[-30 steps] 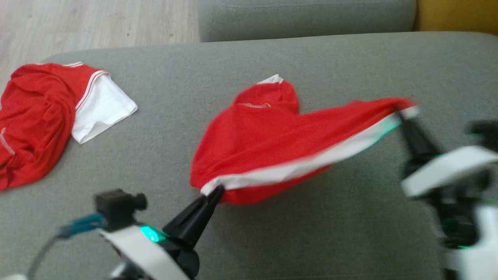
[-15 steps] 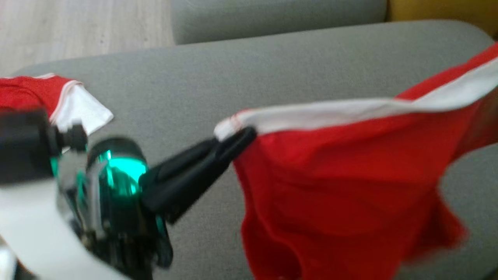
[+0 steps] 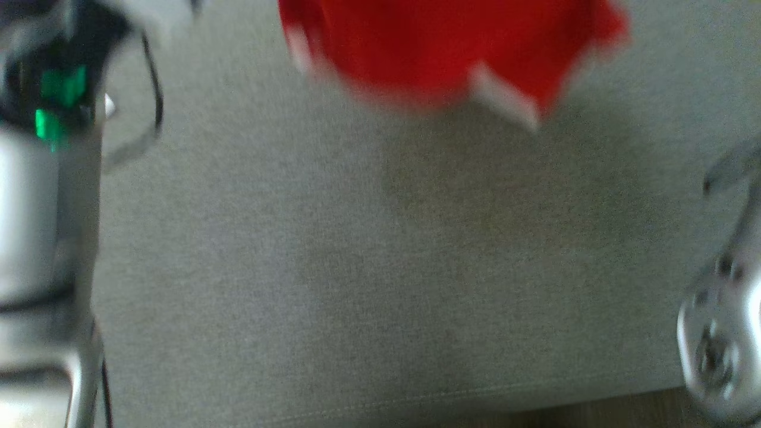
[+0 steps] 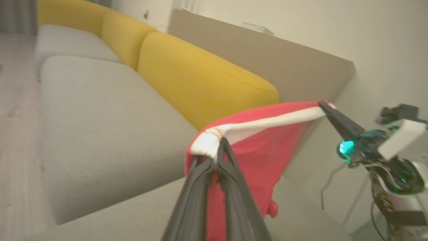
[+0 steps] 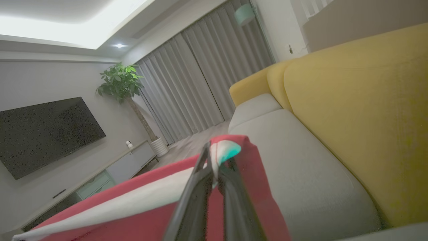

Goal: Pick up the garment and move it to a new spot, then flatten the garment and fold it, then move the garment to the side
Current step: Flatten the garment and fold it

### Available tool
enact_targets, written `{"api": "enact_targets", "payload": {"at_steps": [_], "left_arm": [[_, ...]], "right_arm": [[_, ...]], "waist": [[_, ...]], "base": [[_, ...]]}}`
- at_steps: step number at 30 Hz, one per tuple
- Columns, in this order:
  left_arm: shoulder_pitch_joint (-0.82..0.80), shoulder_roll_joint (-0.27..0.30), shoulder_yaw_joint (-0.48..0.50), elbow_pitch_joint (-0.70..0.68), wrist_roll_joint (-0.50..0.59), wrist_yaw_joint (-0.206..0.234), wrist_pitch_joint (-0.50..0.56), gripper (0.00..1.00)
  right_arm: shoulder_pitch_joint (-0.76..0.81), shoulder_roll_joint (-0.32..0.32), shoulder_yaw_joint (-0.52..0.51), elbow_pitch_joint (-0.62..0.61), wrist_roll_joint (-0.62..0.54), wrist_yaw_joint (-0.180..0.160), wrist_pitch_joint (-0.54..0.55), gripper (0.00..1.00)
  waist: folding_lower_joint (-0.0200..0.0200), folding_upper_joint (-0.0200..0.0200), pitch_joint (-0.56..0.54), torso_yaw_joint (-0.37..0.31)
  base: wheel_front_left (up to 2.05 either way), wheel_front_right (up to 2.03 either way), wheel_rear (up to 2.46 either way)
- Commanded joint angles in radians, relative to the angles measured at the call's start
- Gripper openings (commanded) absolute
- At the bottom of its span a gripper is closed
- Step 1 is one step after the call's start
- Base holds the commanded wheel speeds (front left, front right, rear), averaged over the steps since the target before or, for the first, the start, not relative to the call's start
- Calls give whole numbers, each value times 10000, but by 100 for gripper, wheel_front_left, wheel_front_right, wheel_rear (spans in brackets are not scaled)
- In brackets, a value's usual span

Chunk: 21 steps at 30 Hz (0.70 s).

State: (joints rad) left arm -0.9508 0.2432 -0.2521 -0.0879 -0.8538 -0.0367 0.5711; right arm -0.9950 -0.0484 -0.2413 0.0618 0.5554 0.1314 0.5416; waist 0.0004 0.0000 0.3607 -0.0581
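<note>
Head view, blurred: the grey sofa seat (image 3: 357,267) spreads wide below me. In the left wrist view, yellow back cushions (image 4: 200,77) run along behind it. The red garment (image 4: 264,147) hangs in the air over the seat, its white band (image 4: 267,122) pulled taut between my two arms; whether the lower edge touches the cushion I cannot tell. My left gripper (image 4: 220,145) is pinched tight on the bunched end of the band. My right gripper (image 4: 323,106) is clamped on the far end, fingers together.

Your left gripper (image 4: 221,144) and right gripper (image 5: 217,157): long dark tapered fingers (image 4: 192,201). Pale grey forearm (image 3: 35,226), green LEDs (image 3: 58,98) (teal on right wrist), thin black cable (image 3: 157,101) looping.
</note>
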Motion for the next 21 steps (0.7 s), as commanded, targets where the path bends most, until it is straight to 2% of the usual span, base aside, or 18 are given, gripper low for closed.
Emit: {"api": "enact_targets", "payload": {"at_steps": [1,5,9,12,15,18,19,21], "left_arm": [[-926,178,258,588,403,-177,-561,0],[-2637,-255,-89,3014,1594,-654,-2829,0],[-3098,-461,-633,4891,2170,-861,-4623,0],[-2537,-350,-1306,5835,2430,-921,-5628,0],[-1335,-217,-2267,6189,2359,-933,-6313,0],[49,7,-2978,6134,2043,-936,-6814,0],[49,7,-2978,6134,2043,-936,-6814,0],[998,147,-3181,5962,1758,-937,-7139,0]], "right_arm": [[-938,-19,214,453,-314,-7,-679,0],[-2640,-19,429,2653,-1227,-7,-2927,0],[-2808,-19,1118,4305,-778,-7,-4371,0],[-1849,-19,1710,4944,-456,-7,-5177,0],[-294,-19,2201,5163,-270,-7,-5651,0],[1329,-19,2383,4908,-226,-7,-5801,0],[1329,-19,2383,4908,-226,-7,-5801,0],[2374,-19,2369,4538,-95,-7,-5761,0]], "waist": [[-4,0,839,30],[-4,0,1279,-20],[-4,0,1522,-101],[-4,0,1420,-184],[-4,0,1171,-244],[-4,0,1016,-284],[-4,0,1016,-284],[-4,0,848,-304]], "base": [[0,0,0],[0,0,0],[0,0,0],[0,0,0],[0,0,0],[0,0,0],[0,0,0],[0,0,0]]}}
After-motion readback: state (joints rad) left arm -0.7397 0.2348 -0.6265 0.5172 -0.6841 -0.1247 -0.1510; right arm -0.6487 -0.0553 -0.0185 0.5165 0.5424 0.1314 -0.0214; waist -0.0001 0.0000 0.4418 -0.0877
